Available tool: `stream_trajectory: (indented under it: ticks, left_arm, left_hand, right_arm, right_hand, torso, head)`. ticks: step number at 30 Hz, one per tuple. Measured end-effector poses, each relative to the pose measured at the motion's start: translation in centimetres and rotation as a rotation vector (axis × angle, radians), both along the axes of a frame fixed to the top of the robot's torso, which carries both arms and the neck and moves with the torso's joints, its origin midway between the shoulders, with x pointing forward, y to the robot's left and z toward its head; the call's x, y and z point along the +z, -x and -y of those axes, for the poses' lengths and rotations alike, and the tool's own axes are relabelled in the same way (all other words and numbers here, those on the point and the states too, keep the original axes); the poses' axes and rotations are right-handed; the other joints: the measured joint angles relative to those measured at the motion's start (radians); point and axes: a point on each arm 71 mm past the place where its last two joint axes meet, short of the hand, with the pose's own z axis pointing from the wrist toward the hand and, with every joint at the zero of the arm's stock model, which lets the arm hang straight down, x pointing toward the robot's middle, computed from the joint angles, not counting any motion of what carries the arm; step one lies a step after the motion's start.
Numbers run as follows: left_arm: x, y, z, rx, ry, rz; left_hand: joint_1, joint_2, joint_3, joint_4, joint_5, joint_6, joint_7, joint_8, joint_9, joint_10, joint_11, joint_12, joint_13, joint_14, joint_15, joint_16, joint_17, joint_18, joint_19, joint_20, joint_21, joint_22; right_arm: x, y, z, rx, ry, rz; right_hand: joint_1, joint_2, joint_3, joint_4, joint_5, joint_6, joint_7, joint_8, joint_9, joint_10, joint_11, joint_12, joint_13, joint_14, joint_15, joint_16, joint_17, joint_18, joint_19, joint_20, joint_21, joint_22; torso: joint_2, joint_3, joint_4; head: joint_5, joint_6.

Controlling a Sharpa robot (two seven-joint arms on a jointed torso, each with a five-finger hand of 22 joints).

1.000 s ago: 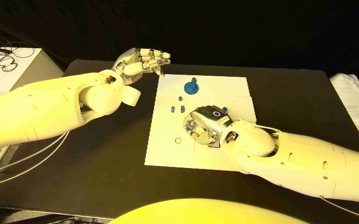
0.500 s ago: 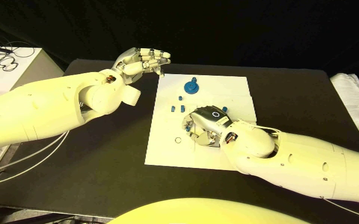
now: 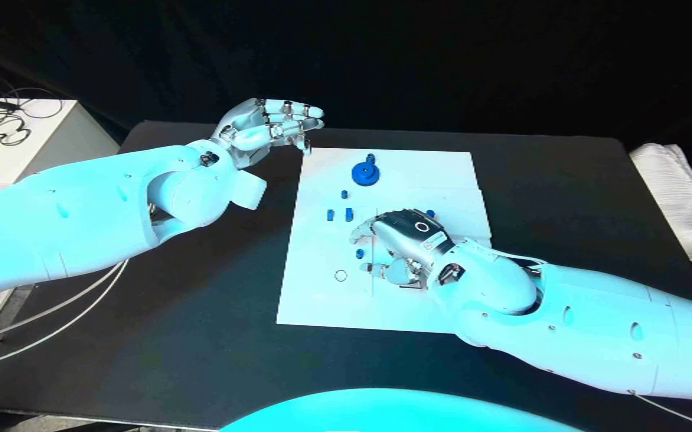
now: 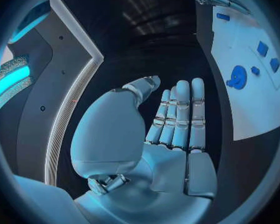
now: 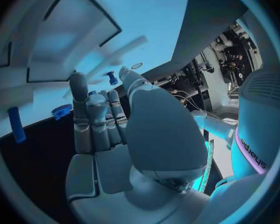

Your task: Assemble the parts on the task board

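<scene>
Both hands barely moved, right hand [image 3: 401, 244] lower over task board [image 3: 320, 292]

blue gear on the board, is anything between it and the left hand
Nothing visible is. In the head view the left hand hovers empty beyond the task board's far-left corner, and only bare board separates it from the blue gear. The right hand works nearer the robot, out of that path.

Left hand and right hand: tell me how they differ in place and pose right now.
The left hand is raised beyond the task board's far left corner, over the black table; the right hand is low over the board's middle. The left hand's palm is angled down toward the board, while the right hand shows its back. Both appear to hold nothing.
</scene>
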Motion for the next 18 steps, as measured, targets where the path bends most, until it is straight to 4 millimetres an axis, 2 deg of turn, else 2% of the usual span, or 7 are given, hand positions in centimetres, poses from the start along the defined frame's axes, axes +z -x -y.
stream_trajectory:
  ticks: [3, 5, 7, 8, 10, 13, 18]
  left_arm:
    - [0.0, 0.0, -0.1, 0.002, -0.001, -0.001]
    - [0.0, -0.1, -0.1, 0.003, -0.002, -0.001]
    - [0.0, -0.1, -0.2, 0.004, -0.002, -0.001]
    - [0.0, -0.1, -0.2, 0.004, -0.003, -0.002]
    - [-0.1, -0.1, -0.2, 0.005, -0.003, -0.002]
    - [-0.1, -0.1, -0.3, 0.005, -0.003, -0.003]
    - [-0.1, -0.1, -0.3, 0.005, -0.004, -0.004]
  left_hand:
    - [0.0, 0.0, 0.0, 0.0, 0.0, 0.0, 0.0, 0.0, 0.0, 0.0, 0.0, 0.0, 0.0, 0.0, 0.0, 0.0, 0.0, 0.0, 0.0, 0.0, 0.0, 0.0]
    - [0.0, 0.0, 0.0, 0.0, 0.0, 0.0, 0.0, 0.0, 0.0, 0.0, 0.0, 0.0, 0.0, 0.0, 0.0, -0.002, 0.0, 0.0, 0.0, 0.0, 0.0, 0.0]
    - [0.0, 0.0, 0.0, 0.0, 0.0, 0.0, 0.0, 0.0, 0.001, 0.0, 0.0, 0.0, -0.001, 0.0, 0.0, -0.004, -0.001, 0.0, 0.0, 0.0, 0.0, -0.001]
    - [0.0, 0.0, 0.0, 0.0, 0.0, 0.0, 0.0, 0.0, 0.001, 0.0, 0.0, 0.0, -0.001, 0.0, 0.0, -0.004, -0.001, 0.0, 0.0, 0.0, 0.0, -0.001]
    - [0.0, 0.0, 0.0, 0.0, 0.0, 0.0, 0.0, 0.0, 0.001, 0.0, 0.0, 0.0, -0.001, 0.0, 0.0, -0.004, -0.001, 0.0, 0.0, 0.0, 0.0, -0.001]
    - [0.0, 0.0, 0.0, 0.0, 0.0, 0.0, 0.0, 0.0, 0.001, 0.0, 0.0, 0.0, -0.001, 0.0, 0.0, -0.004, -0.001, 0.0, 0.0, 0.0, 0.0, -0.001]
    - [0.0, 0.0, 0.0, 0.0, 0.0, 0.0, 0.0, 0.0, 0.001, 0.0, 0.0, 0.0, -0.001, 0.0, 0.0, -0.004, -0.001, 0.0, 0.0, 0.0, 0.0, -0.001]
  right_arm:
    - [0.6, 0.3, 0.5, -0.006, -0.02, 0.002]
    - [1.3, 0.2, 1.1, -0.017, -0.032, 0.009]
    - [1.9, -0.1, 1.8, -0.03, -0.04, 0.018]
    - [2.4, -0.3, 2.4, -0.042, -0.044, 0.023]
    - [3.2, -0.8, 3.3, -0.063, -0.046, 0.033]
    - [4.5, -1.8, 5.0, -0.103, -0.043, 0.047]
    - [6.6, -3.7, 7.8, -0.171, -0.011, 0.063]
  right_hand:
    - [0.021, -0.002, -0.007, 0.037, 0.004, 0.002, 0.002, 0.0, 0.0, -0.005, -0.001, 0.043, 0.006, 0.0, 0.0, 0.022, 0.002, 0.0, 0.021, -0.002, 0.017, 0.025]
    - [0.025, -0.002, -0.005, 0.051, 0.004, 0.01, 0.009, 0.0, 0.0, -0.004, -0.002, 0.066, 0.009, 0.011, -0.008, 0.038, 0.013, 0.0, 0.04, -0.006, 0.041, 0.046]
    - [0.039, -0.001, 0.009, 0.064, 0.004, 0.023, 0.013, 0.0, 0.0, 0.018, -0.02, 0.1, 0.014, 0.047, -0.016, 0.071, 0.048, 0.0, 0.081, -0.013, 0.097, 0.096]
    - [0.039, -0.001, 0.014, 0.068, 0.004, 0.023, 0.013, 0.0, 0.0, 0.028, -0.022, 0.111, 0.015, 0.06, -0.018, 0.084, 0.064, 0.0, 0.097, -0.016, 0.12, 0.116]
    - [0.043, -0.005, 0.054, 0.072, 0.004, 0.037, 0.01, 0.0, -0.002, 0.072, -0.03, 0.137, 0.012, 0.114, -0.027, 0.134, 0.133, -0.024, 0.16, -0.029, 0.211, 0.196]
    - [0.042, -0.013, 0.082, 0.072, 0.004, 0.039, 0.008, -0.001, -0.004, 0.094, -0.035, 0.14, 0.002, 0.148, -0.032, 0.165, 0.182, -0.024, 0.198, -0.035, 0.271, 0.251]
    - [0.022, -0.035, 0.083, 0.073, 0.004, 0.036, 0.006, -0.013, -0.006, 0.073, -0.035, 0.124, -0.013, 0.149, -0.034, 0.168, 0.189, -0.024, 0.201, -0.036, 0.277, 0.258]
  torso:
    - [0.0, 0.0, 0.0]
    - [0.0, -0.0001, 0.0]
    - [0.0, -0.0003, -0.0001]
    - [0.0, -0.0006, -0.0001]
    - [0.0, -0.0009, -0.0007]
    - [-0.001, -0.0012, -0.0012]
    - [-0.001, -0.0018, -0.0014]
  head:
    - [-0.003, 0.003]
    - [-0.005, 0.005]
    - [-0.009, 0.008]
    - [-0.011, 0.01]
    - [-0.017, 0.013]
    - [-0.024, 0.018]
    - [-0.034, 0.026]
